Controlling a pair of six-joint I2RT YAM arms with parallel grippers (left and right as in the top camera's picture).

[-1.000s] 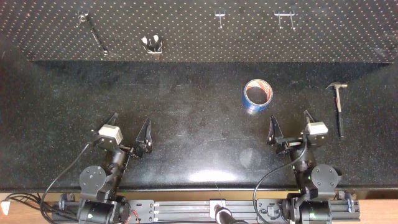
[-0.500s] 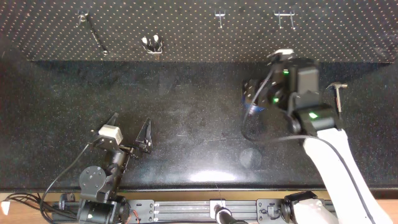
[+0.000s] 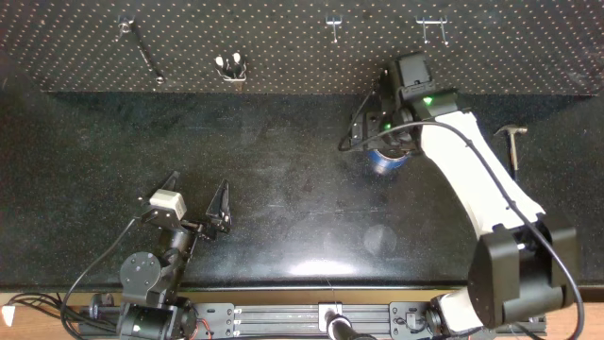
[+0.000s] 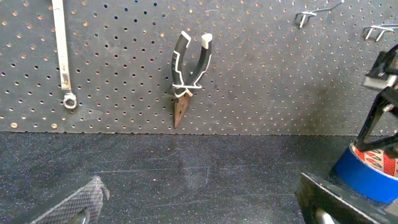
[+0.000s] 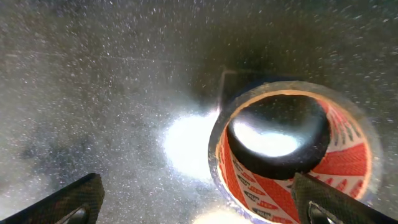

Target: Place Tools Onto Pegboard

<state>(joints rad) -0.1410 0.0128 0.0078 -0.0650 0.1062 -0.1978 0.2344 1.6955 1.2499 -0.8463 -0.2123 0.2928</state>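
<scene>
Right hand (image 5: 200, 206) now over tape (image 5: 250, 182)

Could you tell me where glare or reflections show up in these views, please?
Right wrist view: a glare patch on the worktop beside the tape roll, another inside its core. Top view: a reflected streak on the worktop toward the bottom edge. Left wrist view: even light, no glare on the pegboard.

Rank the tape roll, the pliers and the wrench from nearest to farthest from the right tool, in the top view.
1. Tape roll, just beneath the right tool.
2. Pliers, on the pegboard, leftward.
3. Wrench, pegboard's far left.
</scene>
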